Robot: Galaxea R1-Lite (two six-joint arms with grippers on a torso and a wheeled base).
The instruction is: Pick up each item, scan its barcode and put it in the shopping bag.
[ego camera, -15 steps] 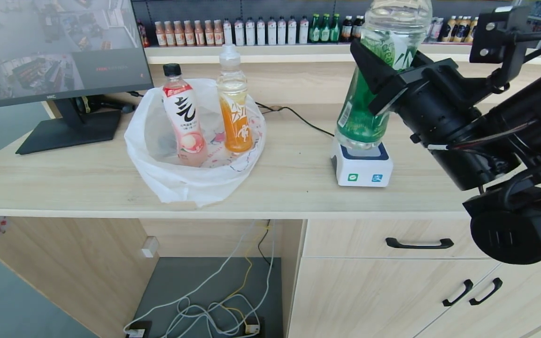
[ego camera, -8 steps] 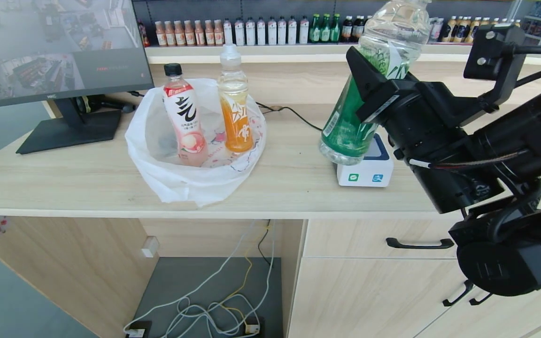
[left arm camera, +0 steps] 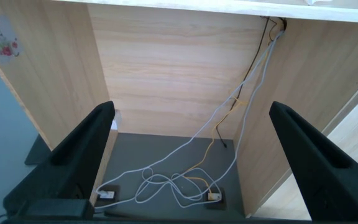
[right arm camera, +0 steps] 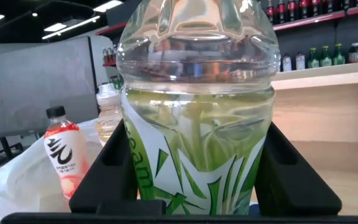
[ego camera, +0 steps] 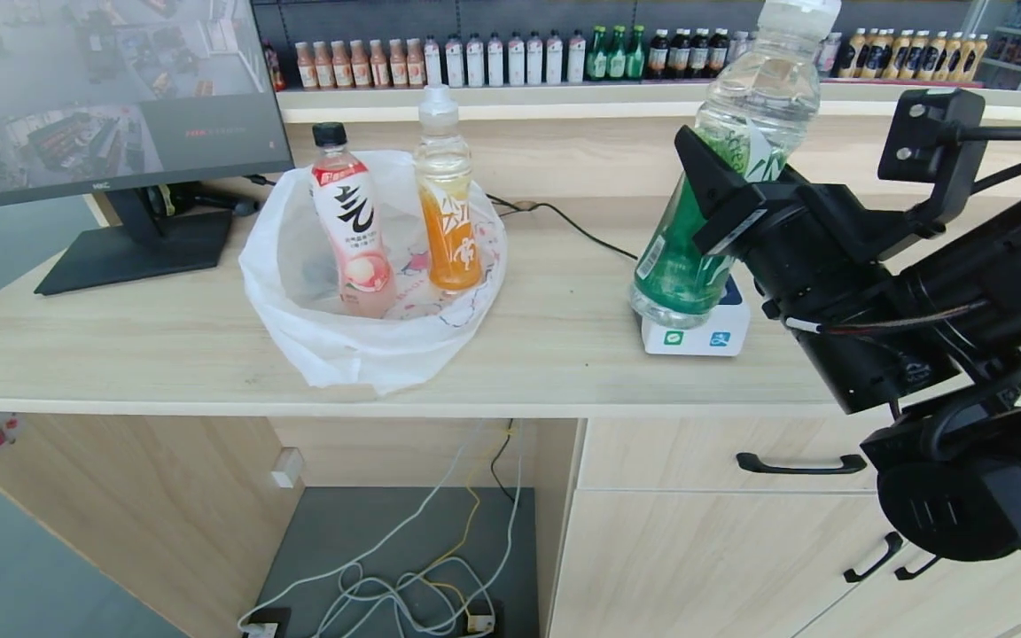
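Observation:
My right gripper (ego camera: 728,208) is shut on a large clear bottle with a green label (ego camera: 713,213), held tilted just above the small white scanner box (ego camera: 697,330) on the counter. The right wrist view has the same green-label bottle (right arm camera: 197,124) between the fingers (right arm camera: 107,171). To the left, a white shopping bag (ego camera: 333,341) holds a pink drink bottle (ego camera: 351,235) and an orange drink bottle (ego camera: 447,199), both upright. My left gripper (left arm camera: 191,158) hangs open below the counter, facing the cables on the floor.
A monitor (ego camera: 103,89) on a black stand sits at the counter's back left. A black cable (ego camera: 564,221) runs across the counter behind the scanner. A shelf of bottles (ego camera: 510,58) lines the back wall. Drawers with black handles (ego camera: 798,463) are under the counter.
The right gripper swung the green-label bottle left off the scanner and tilted it, then brought it back right above the scanner's left side. The head view shifted slightly.

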